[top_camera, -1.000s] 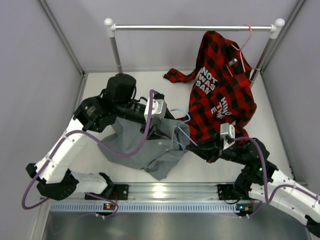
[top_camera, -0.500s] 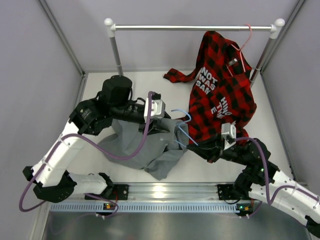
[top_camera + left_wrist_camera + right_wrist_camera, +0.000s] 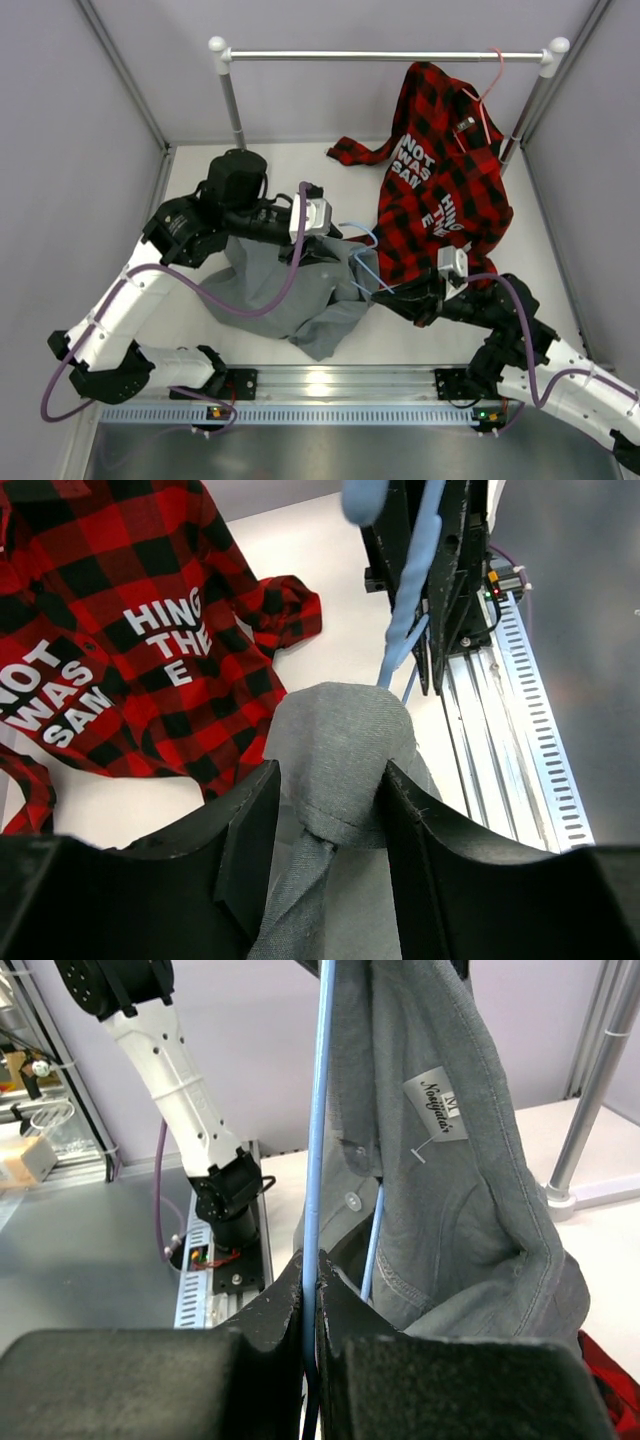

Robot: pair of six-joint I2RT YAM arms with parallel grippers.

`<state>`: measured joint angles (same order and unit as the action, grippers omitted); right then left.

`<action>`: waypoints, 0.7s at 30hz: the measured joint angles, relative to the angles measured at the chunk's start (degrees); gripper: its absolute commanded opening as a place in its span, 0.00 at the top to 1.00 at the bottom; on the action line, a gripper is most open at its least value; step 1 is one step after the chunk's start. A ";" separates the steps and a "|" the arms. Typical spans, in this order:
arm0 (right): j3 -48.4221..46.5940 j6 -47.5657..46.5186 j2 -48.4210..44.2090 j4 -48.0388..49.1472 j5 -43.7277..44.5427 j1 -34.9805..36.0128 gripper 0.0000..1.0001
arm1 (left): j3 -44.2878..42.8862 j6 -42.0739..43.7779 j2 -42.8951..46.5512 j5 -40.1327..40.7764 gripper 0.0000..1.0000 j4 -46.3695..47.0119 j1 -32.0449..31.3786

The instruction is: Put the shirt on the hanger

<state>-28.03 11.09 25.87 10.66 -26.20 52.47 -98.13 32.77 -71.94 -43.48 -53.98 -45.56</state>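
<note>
The grey shirt hangs bunched from my left gripper down to the table. In the left wrist view my left gripper is partly open around a fold of the shirt near the collar. The light-blue wire hanger stands between the two grippers, one arm tucked inside the shirt. My right gripper is shut on the hanger. In the right wrist view the gripper pinches the hanger's wire, and the shirt drapes over it with its label showing.
A red-and-black plaid shirt hangs on a pink hanger from the rail at the back right, its hem lying on the table beside my right arm. A metal rail runs along the near edge.
My left arm shifted slightly and brought the shirt's held fold a little closer over the hanger. My right gripper stayed nearly still with the hanger. My left gripper is less open than before; my right stayed shut.
</note>
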 measured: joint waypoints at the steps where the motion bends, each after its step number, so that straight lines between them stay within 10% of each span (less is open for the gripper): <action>1: -0.44 -0.17 0.17 -0.63 -0.02 0.00 1.00 | 0.02 0.00 -0.15 0.20 0.42 0.02 0.11; 9: -1.79 -1.11 0.26 -4.00 2.05 0.00 1.00 | 0.04 0.11 -0.85 2.51 0.23 -0.13 -0.74; 21: -1.77 -1.33 -0.57 -4.98 2.64 0.00 1.00 | 1.44 3.56 0.55 2.80 0.45 -1.70 -0.74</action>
<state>-29.80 9.76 25.30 5.67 -23.55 52.47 -96.68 36.34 -71.40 -40.69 -55.68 -46.30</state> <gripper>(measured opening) 0.003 0.563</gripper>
